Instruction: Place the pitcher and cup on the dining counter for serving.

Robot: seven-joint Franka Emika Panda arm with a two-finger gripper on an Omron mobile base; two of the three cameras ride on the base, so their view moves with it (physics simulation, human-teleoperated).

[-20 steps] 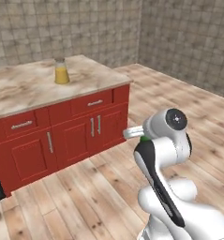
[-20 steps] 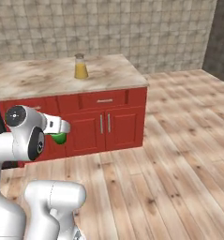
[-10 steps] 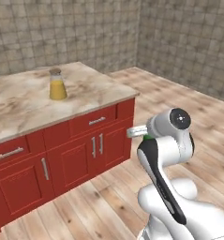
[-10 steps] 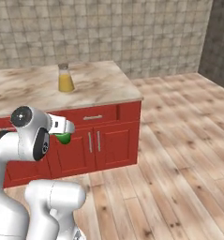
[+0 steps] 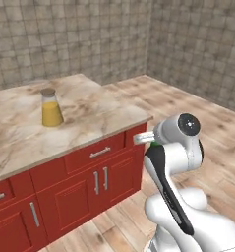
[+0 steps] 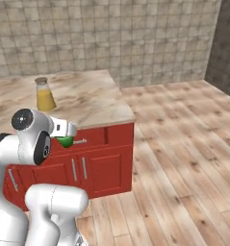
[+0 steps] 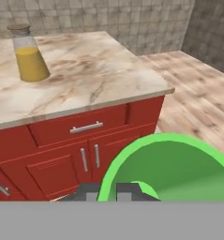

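green cup [image 7: 172, 168], orange-filled pitcher [image 5: 51, 108], beige veined dining counter [image 5: 97, 110]

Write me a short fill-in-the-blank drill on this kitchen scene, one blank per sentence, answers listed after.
1. The pitcher stands upright on the dining ____.
2. The liquid inside the pitcher is ____ in colour.
3. The hand is shut on the ____ cup.
4. The cabinet doors under the marble top are ____.

Missing words: counter; yellow-orange; green; red
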